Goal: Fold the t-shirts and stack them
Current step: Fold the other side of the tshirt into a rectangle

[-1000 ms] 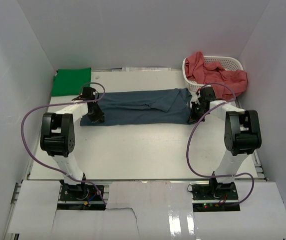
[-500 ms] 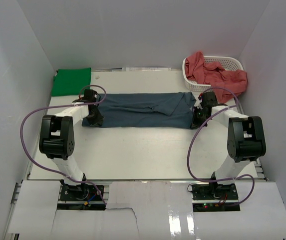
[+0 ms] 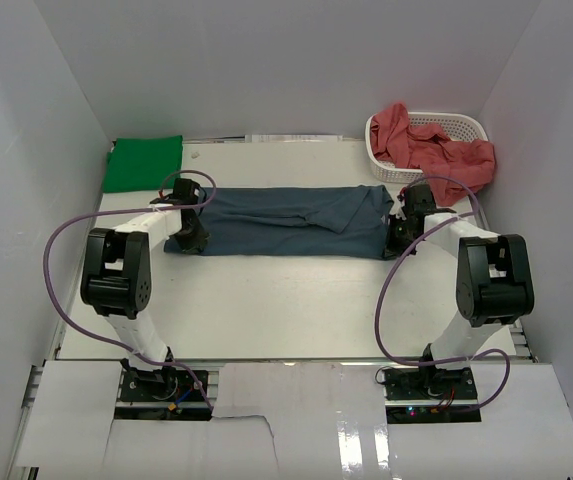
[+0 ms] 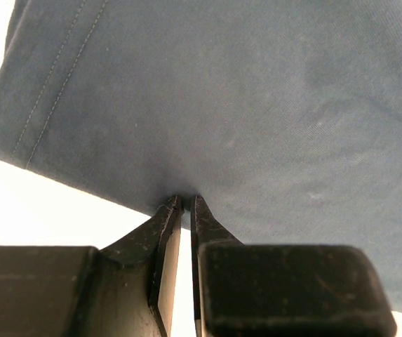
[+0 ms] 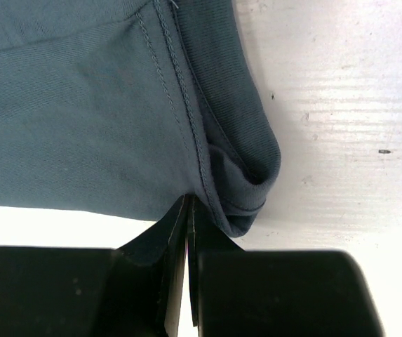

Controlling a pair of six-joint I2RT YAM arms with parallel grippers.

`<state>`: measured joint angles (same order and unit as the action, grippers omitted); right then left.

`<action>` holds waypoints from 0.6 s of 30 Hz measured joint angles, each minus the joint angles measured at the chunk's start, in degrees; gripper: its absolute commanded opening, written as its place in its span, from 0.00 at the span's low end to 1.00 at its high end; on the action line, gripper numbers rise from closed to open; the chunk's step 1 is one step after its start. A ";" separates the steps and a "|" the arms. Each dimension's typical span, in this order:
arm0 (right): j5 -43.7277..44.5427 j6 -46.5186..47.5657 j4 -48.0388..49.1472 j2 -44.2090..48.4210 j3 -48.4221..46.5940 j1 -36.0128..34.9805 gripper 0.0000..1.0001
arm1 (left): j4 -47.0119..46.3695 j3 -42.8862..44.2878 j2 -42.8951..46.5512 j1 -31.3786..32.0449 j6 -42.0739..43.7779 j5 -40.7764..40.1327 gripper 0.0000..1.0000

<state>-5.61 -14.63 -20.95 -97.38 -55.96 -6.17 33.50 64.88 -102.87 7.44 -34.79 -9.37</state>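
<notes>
The slate blue t-shirt [image 3: 291,220] lies as a long folded band across the far middle of the worktop [image 3: 286,300], one short end by each arm. The left tool [image 4: 184,202] stands narrow, its tips pinching the band's near edge at the left end, a little way in from the stitched hem. The right tool [image 5: 188,203] is clamped tight on the near edge at the right end, just beside a rolled, ribbed seam. The cloth looks light and limp, so it will likely sag between the two holds and drape rather than keep a crease. Thin layers may also slide apart, so the safest hold seems to be at the corners, biting through every layer. A folded green t-shirt [image 3: 144,162] rests at the far left corner, and the salmon red t-shirts [image 3: 436,150] spill over the white basket [image 3: 461,123] at far right.
</notes>
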 measured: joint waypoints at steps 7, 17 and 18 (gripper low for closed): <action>0.11 -0.22 0.35 1.20 1.60 0.00 0.08 | 0.42 -0.22 -0.09 1.66 -2.36 -3.41 0.22; -0.68 -1.77 1.46 5.62 6.86 -0.28 0.08 | -2.16 -5.20 3.39 2.69 -6.71 -4.35 0.21; -0.74 -1.90 1.38 6.10 7.37 -0.28 0.08 | -2.43 -6.19 4.15 2.89 -7.34 -4.35 0.20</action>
<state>-6.35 -16.53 -19.57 -91.29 -48.60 -6.46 31.07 58.70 -98.72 10.33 -42.13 -13.72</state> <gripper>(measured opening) 0.078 0.210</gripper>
